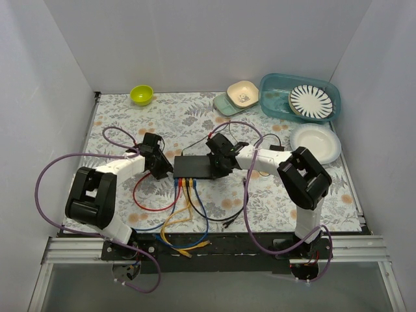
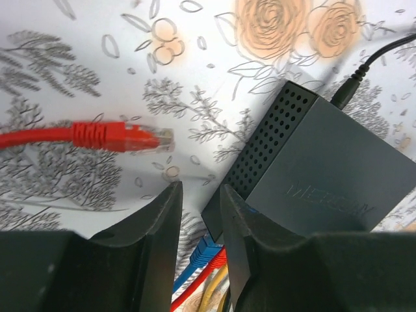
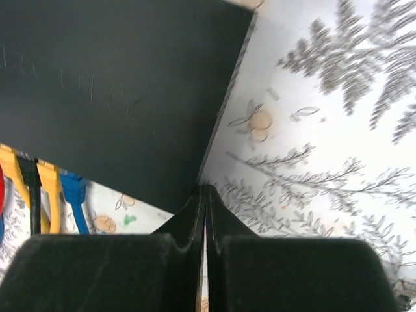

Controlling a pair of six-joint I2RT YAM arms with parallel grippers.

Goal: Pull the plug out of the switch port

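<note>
The black switch (image 1: 195, 167) lies flat mid-table, with blue, red and yellow plugs (image 1: 186, 183) in its near edge. My left gripper (image 1: 160, 166) is open at the switch's left end. In the left wrist view its fingers (image 2: 162, 214) straddle a gap, and the blue plug (image 2: 207, 250) sits in its port just below the gap, beside the switch (image 2: 325, 162). A loose red plug (image 2: 140, 138) lies on the cloth ahead, touching nothing. My right gripper (image 3: 205, 192) is shut and empty, its tips at the switch's corner (image 3: 117, 84).
A black power lead (image 2: 364, 71) enters the switch's back. Cables loop toward the front edge (image 1: 188, 247). At the back stand a green bowl (image 1: 141, 95), small dishes (image 1: 242, 94) and a teal bin (image 1: 276, 104). A white plate (image 1: 315, 143) lies at right.
</note>
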